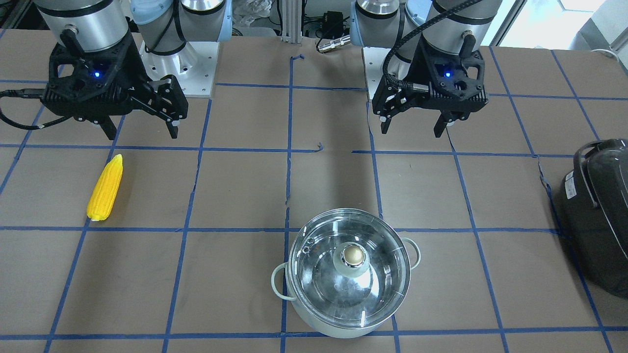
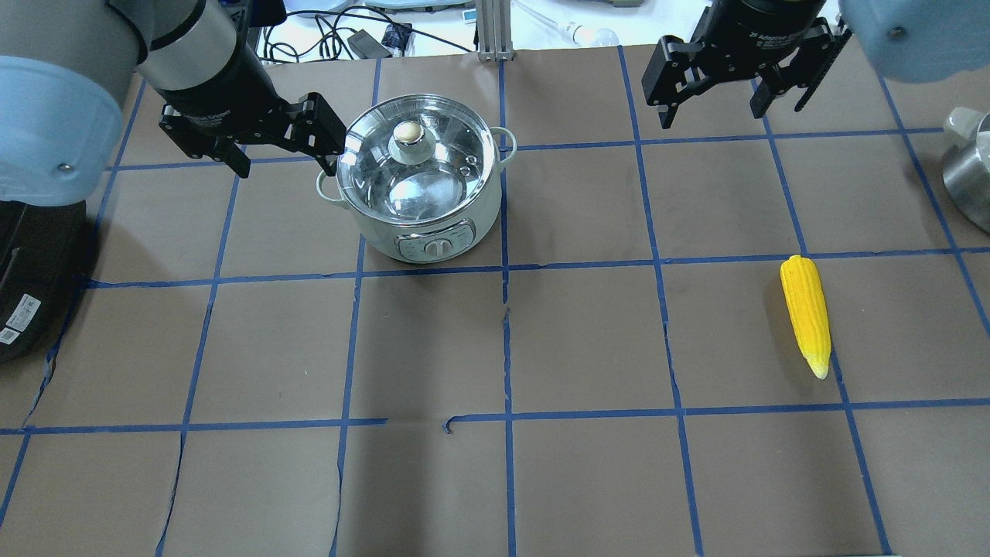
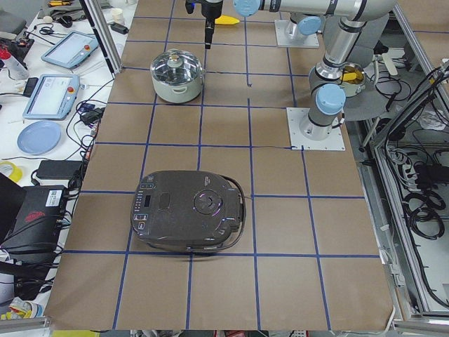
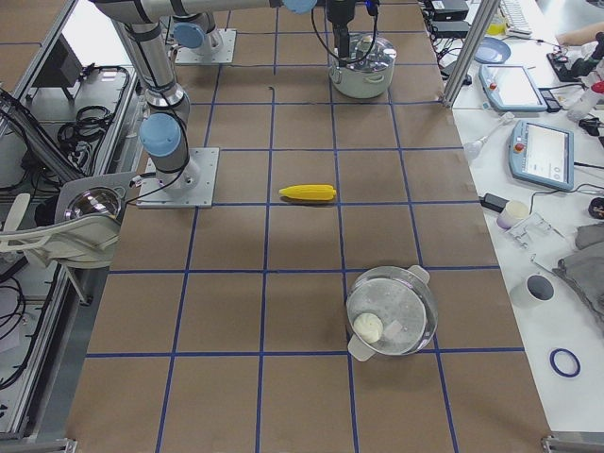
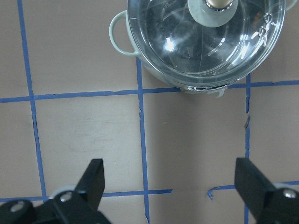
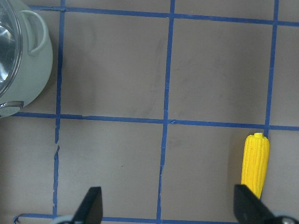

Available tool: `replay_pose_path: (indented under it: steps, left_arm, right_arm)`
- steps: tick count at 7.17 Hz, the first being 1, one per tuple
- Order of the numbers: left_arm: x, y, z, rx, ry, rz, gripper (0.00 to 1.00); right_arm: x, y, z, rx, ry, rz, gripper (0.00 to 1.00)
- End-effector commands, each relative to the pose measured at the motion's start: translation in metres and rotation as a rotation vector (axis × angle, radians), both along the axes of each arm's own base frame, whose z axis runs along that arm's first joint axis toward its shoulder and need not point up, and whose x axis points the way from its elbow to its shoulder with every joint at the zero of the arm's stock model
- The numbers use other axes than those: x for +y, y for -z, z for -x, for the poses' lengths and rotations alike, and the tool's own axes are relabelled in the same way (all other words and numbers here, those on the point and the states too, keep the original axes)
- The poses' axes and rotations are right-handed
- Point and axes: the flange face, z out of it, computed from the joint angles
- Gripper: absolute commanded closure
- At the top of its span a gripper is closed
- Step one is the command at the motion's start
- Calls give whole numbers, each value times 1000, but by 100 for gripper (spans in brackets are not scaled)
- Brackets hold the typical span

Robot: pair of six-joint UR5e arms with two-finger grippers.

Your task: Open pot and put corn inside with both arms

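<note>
The pale mint pot [image 1: 314, 314] stands closed on the table, its glass lid [image 1: 378, 284] on and the gold-topped knob [image 1: 354, 255] up. It also shows in the overhead view [image 2: 464, 224] and at the top of the left wrist view [image 5: 122, 32]. The yellow corn [image 1: 105, 188] lies flat on the paper, also in the overhead view [image 2: 806, 313] and the right wrist view [image 6: 255, 158]. My left gripper [image 1: 411, 131] hangs open and empty above the table, short of the pot. My right gripper [image 1: 142, 135] hangs open and empty just behind the corn.
A dark grey rounded appliance [image 1: 598, 215] sits on my left end of the table, also in the overhead view [image 2: 31, 302]. A second, steel pot with no lid [image 4: 392, 311] stands at my right end. Blue tape lines grid the brown paper.
</note>
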Motion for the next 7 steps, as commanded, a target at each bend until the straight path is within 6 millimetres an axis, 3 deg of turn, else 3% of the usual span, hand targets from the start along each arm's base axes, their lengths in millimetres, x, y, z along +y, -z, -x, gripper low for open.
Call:
replay_pose_path:
  steps: [1, 3, 5, 7]
  left_arm:
    - [1, 0, 0, 0, 0, 0, 0]
    - [1, 1, 0, 0, 0, 0, 0]
    - [2, 0, 0, 0, 0, 2, 0]
    - [2, 1, 0, 0, 0, 0, 0]
  right_arm:
    - [-1, 0, 2, 1, -8, 0, 0]
    - [-5, 0, 11, -1, 2, 9, 0]
    - [-10, 1, 36, -15, 48, -6, 0]
    - [-14, 4, 44, -15, 68, -9, 0]
